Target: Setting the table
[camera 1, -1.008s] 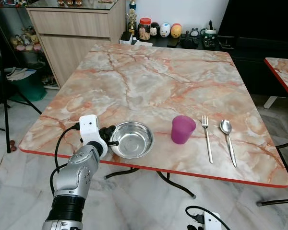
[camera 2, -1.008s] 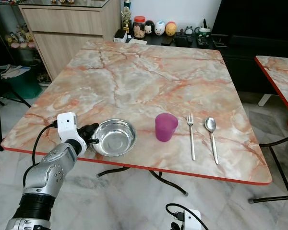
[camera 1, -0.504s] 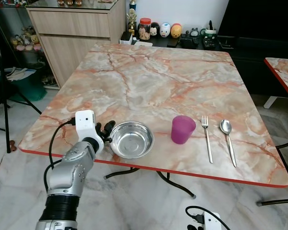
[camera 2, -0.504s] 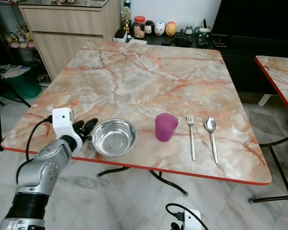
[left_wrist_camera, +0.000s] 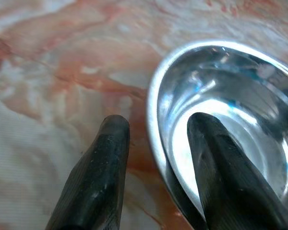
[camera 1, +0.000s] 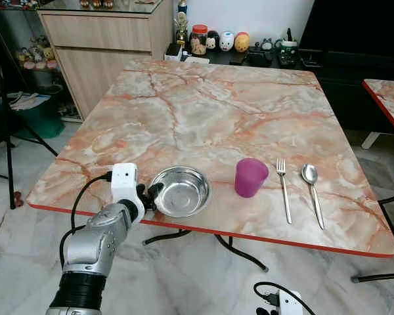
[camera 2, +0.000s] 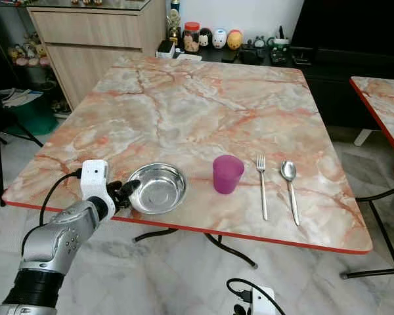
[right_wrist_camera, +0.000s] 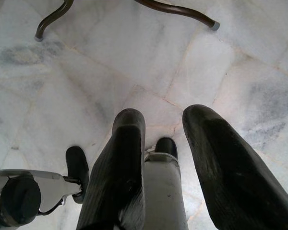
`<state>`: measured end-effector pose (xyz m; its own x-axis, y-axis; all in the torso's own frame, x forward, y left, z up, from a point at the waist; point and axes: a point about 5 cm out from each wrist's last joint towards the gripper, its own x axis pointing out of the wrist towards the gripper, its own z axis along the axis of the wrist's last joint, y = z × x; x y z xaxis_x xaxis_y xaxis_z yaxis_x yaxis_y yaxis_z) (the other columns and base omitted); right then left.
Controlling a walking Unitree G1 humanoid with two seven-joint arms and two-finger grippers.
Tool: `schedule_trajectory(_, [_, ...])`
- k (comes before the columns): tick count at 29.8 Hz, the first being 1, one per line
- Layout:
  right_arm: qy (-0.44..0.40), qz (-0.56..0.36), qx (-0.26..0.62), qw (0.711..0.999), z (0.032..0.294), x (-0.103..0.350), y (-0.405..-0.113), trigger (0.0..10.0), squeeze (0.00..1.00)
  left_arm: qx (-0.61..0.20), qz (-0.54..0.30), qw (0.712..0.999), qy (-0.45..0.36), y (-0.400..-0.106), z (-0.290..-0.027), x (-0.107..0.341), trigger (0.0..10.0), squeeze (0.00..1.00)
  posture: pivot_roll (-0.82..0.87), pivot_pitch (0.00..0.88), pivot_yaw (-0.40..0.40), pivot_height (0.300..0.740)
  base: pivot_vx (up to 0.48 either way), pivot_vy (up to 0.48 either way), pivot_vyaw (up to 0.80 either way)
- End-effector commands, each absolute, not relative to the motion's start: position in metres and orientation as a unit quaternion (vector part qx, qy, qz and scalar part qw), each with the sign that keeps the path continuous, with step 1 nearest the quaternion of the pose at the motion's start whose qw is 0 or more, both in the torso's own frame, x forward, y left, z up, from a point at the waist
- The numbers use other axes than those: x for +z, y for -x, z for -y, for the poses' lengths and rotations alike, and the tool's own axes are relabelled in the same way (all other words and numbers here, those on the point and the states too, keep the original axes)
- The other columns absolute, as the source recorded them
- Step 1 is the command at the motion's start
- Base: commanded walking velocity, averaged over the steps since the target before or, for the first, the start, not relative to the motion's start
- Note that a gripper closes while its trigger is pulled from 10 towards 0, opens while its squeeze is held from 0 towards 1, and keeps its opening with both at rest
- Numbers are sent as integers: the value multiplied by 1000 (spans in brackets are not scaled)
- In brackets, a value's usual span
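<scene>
The left gripper [left_wrist_camera: 156, 139] straddles the near-left rim of the one steel bowl [camera 1: 180, 190], one black finger inside the bowl, the other outside on the marble table [camera 1: 203, 111]; the fingers are parted, with a gap showing on the outer side. The bowl sits near the table's front edge. To its right stand one purple cup [camera 1: 251, 177], then one fork [camera 1: 283, 189] and one spoon [camera 1: 312, 193], side by side. The right gripper [right_wrist_camera: 163, 143] hangs spread apart over the tiled floor [right_wrist_camera: 110, 72].
</scene>
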<state>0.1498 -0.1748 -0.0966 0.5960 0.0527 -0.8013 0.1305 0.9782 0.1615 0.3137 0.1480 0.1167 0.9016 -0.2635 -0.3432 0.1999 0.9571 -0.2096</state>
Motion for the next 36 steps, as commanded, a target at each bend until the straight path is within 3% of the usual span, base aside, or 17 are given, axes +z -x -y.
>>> schedule_trajectory(1, [-104, -453, -27, 885, 176, -97, -148, 10000, 0, -127, -186, 971, 75, -312, -145, 120, 10000, 0, 93, 0, -36, 740, 0, 0, 0])
schedule_trajectory(6, [-104, -453, -27, 885, 176, -97, -148, 10000, 0, -141, -192, 969, 65, -311, -141, 120, 10000, 0, 93, 0, -34, 740, 0, 0, 0])
schedule_trajectory(7, [-105, -453, -27, 885, 176, -97, -148, 10000, 0, -142, -192, 969, 64, -311, -141, 120, 7765, 0, 93, 0, -34, 740, 0, 0, 0])
schedule_trajectory(8, [-105, -453, -27, 885, 176, -97, -148, 10000, 0, -142, -193, 969, 65, -311, -140, 120, 0, 0, 93, 0, -34, 740, 0, 0, 0])
schedule_trajectory(31, [-103, -453, -26, 885, 176, -97, -148, 10000, 0, -130, -191, 971, 66, -312, -141, 120, 0, 0, 93, 0, -36, 740, 0, 0, 0])
schedule_trajectory(36, [-103, -454, -26, 885, 176, -98, -148, 10000, 0, -99, -156, 976, 119, -316, -146, 124, 0, 0, 93, 0, -38, 740, 0, 0, 0])
